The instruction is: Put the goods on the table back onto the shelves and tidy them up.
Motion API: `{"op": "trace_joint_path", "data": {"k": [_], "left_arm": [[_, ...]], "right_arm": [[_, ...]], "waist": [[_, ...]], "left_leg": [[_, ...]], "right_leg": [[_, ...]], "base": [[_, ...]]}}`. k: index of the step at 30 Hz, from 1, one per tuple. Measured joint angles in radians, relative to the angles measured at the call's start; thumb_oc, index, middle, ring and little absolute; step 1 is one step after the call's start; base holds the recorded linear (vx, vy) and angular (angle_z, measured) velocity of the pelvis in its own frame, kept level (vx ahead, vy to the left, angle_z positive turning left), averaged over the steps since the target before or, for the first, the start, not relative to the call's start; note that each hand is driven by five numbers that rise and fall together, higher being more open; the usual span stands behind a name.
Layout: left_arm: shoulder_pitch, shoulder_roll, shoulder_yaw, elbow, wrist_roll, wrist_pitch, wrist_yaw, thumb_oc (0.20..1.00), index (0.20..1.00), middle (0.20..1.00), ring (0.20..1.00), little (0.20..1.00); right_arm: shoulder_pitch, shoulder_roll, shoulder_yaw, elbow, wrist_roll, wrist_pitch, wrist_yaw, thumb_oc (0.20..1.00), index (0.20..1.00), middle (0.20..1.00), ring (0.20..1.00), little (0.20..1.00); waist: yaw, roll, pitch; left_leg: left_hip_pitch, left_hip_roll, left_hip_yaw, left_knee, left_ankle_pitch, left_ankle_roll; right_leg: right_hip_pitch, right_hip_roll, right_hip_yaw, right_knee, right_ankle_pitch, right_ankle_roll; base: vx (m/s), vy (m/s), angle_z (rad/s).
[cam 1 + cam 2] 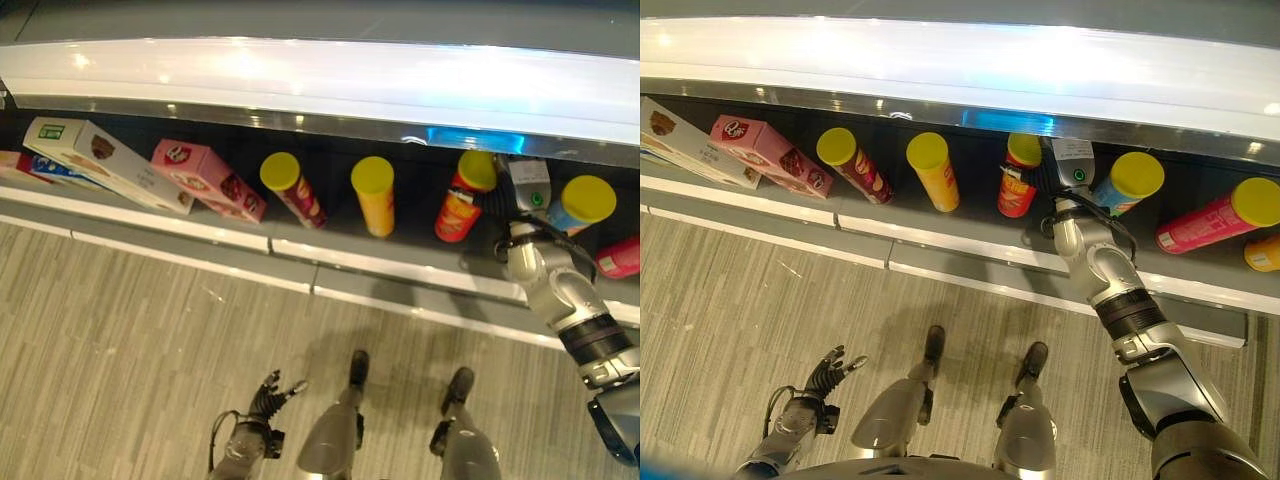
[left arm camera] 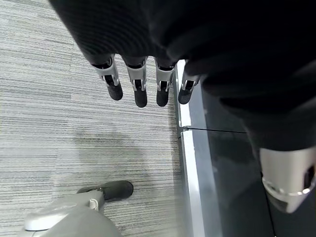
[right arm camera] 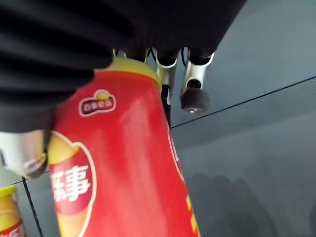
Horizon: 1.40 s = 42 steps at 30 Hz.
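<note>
A: Right robot hand [image 3: 168, 74]?

B: Reached into the dark shelf [image 1: 330, 235]; fingers and thumb curled round a red cylindrical snack can with a yellow lid [image 1: 462, 200]; the can stands tilted on the shelf board; right wrist view shows a glossy red wall with a yellow-and-white oval emblem and white characters.

A: Neighbours on the shelf?

B: To the robot's left, a yellow can with yellow lid [image 1: 375, 195]; then a dark red can with yellow lid [image 1: 292, 188]; a pink carton [image 1: 208, 180]; a white carton [image 1: 105, 160], both cartons standing upright; to the right, just beside the hand, a blue can with yellow lid [image 1: 580, 205]; further right a pink can standing upright [image 1: 1215, 218].

A: Left robot hand [image 2: 138, 81]?

B: Hangs low over the grey striped floor [image 1: 130, 330]; fingers straight, relaxed, holding nothing.
</note>
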Motion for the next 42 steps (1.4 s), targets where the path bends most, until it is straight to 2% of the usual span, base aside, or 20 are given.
{"op": "trace_joint_path", "data": {"k": [11,17,42], "left_arm": [[0.0,0.0,-0.001,0.002,0.0,0.0,0.004,1.0,1.0,1.0,1.0,1.0],[0.0,0.0,-0.002,0.003,0.0,0.0,0.005,1.0,1.0,1.0,1.0,1.0],[0.0,-0.001,-0.003,0.002,0.0,-0.001,0.007,1.0,1.0,1.0,1.0,1.0]], "right_arm": [[0.0,0.006,0.054,0.003,0.001,-0.004,0.002,0.2,0.2,0.2,0.2,0.2],[-0.001,0.012,0.057,0.038,0.001,-0.007,0.001,0.2,0.2,0.2,0.2,0.2],[-0.008,0.01,0.057,0.038,0.0,0.001,0.0,0.2,0.2,0.2,0.2,0.2]], "waist": [[0.001,0.013,0.0],[0.001,0.031,-0.003],[-0.001,0.031,-0.003]], "left_leg": [[-0.009,-0.001,-0.001,0.0,0.002,0.001],[-0.012,-0.002,-0.003,0.0,0.002,0.001],[-0.015,-0.002,-0.002,0.0,0.002,0.001]], "right_leg": [[-0.007,-0.001,-0.001,0.0,0.0,0.0],[-0.009,-0.001,-0.004,0.0,0.001,0.001],[-0.013,-0.001,-0.003,0.0,0.001,0.001]], "base": [[0.0,0.0,0.0],[0.0,0.0,0.0],[0.0,0.0,0.0]]}}
